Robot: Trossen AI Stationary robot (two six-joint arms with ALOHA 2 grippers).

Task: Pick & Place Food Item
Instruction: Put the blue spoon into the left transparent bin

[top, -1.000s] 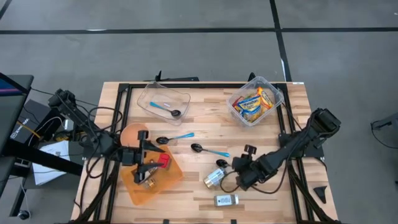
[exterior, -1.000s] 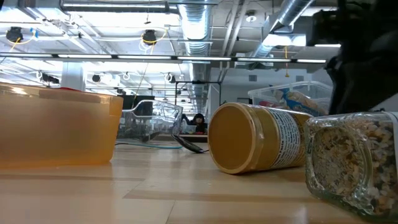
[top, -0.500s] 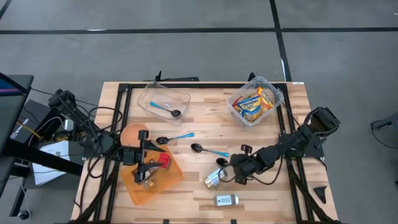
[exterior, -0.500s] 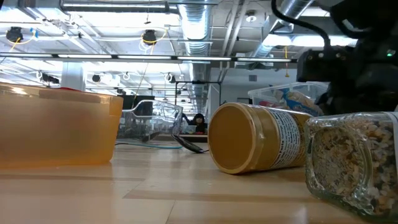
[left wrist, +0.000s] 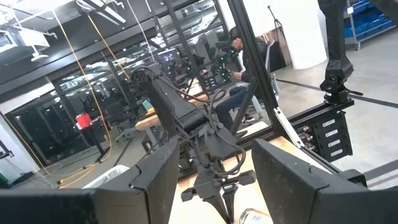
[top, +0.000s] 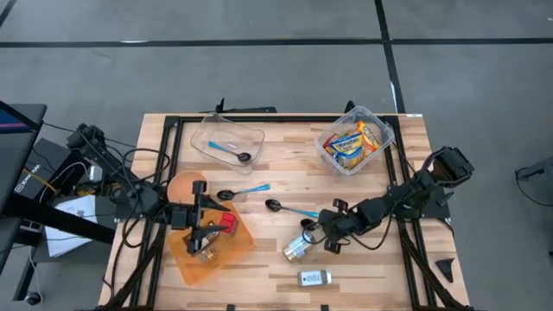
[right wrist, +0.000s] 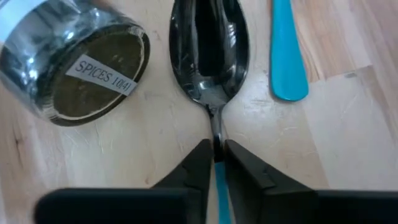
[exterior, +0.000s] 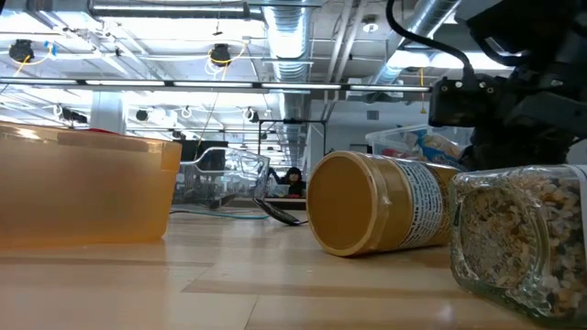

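Right pincer [right wrist: 215, 163] is closed on the spoon [right wrist: 211, 53] neck, beside the spice jar [right wrist: 78, 62] on the counter [right wrist: 336, 143]. Lift should be straight, avoiding the jar. Left pincer [left wrist: 211, 186] is held open.

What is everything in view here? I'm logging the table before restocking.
clear tub: one, transparent, far left-centre
snack tub: one, clear, far right, yellow packets inside
orange tray: one, near left
loose spoons: three, black bowls, blue handles; two mid-table, one in clear tub
held spoon: one, same colours, beside spice jar
spice jar: one, lying near centre
small jar: one, lying by near edge
person: one, seated in room behind
left gripper: open, over orange tray
right gripper: shut on held spoon's neck
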